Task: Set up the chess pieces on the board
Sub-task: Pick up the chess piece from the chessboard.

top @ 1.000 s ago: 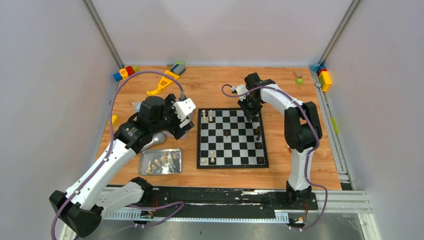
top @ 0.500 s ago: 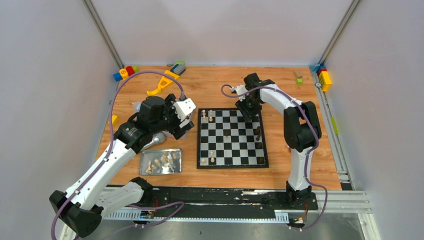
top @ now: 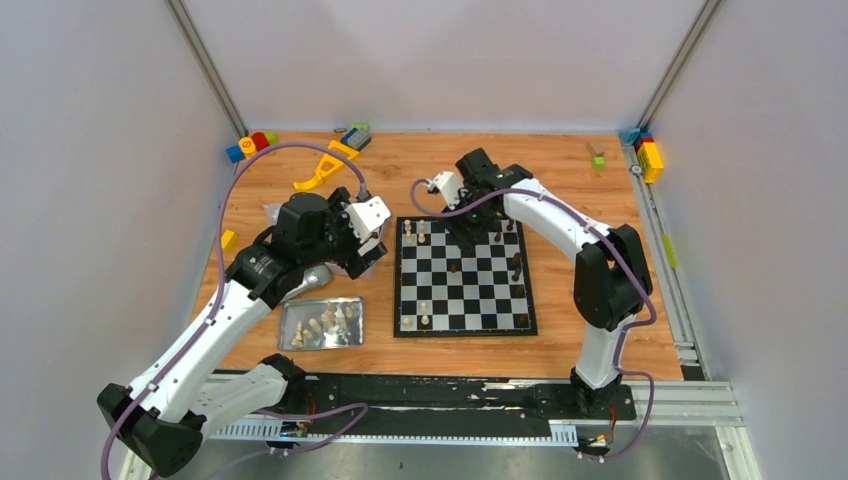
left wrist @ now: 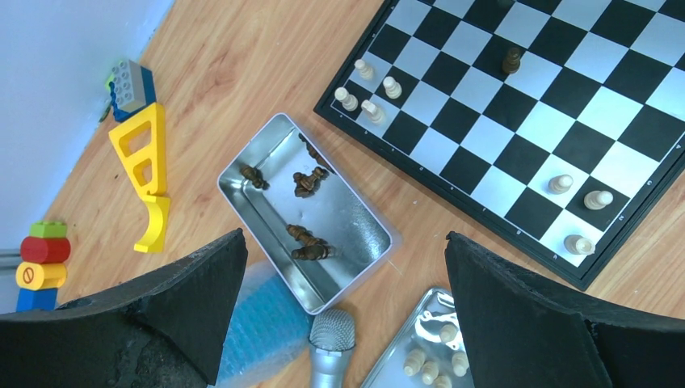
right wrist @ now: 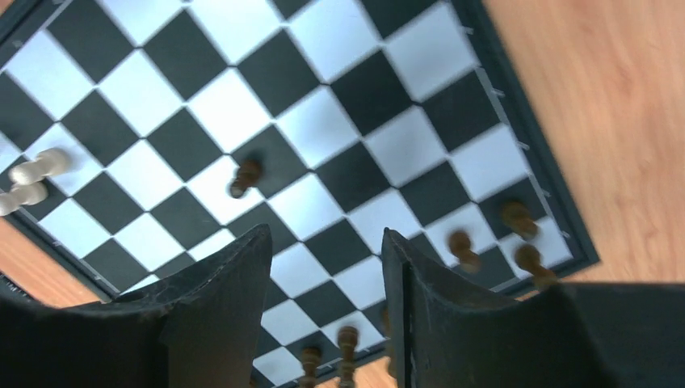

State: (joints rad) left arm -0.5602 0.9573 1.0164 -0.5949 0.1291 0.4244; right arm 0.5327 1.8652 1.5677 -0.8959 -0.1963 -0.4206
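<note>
Pincer on the left (left wrist: pixel 343 250) hangs with its jaws wide apart and nothing between them, over the tabletop (left wrist: pixel 242 73) just left of the board (top: pixel 465 300). Directly beneath it is a metal tray (left wrist: pixel 347 218) holding a handful of dark pieces (left wrist: pixel 307 182), all lying on their sides, some in touching pairs. A second tray (top: pixel 286 340), nearer the arm bases, holds a heap of pale pieces (top: pixel 325 322), also toppled.

On the board, four pale men (top: pixel 413 232) stand in the far left corner and three more (top: pixel 415 318) in the near left corner. One dark man (top: pixel 455 267) stands alone mid-board, and several dark ones (top: pixel 519 290) line the right edge. Most squares are bare, so the set-up looks to be at an early stage.

Over the far half of the board, the right pincer (right wrist: pixel 325 242) is partly open and empty, with dark pieces within its reach.

The step in hand appears to be the right pincer reaching for the lone dark man mid-board. Next, a pincer must fetch another piece. The right one seems best placed. It would have to drop to the board, close on that lone dark man, then stand it upright on a free square.
</note>
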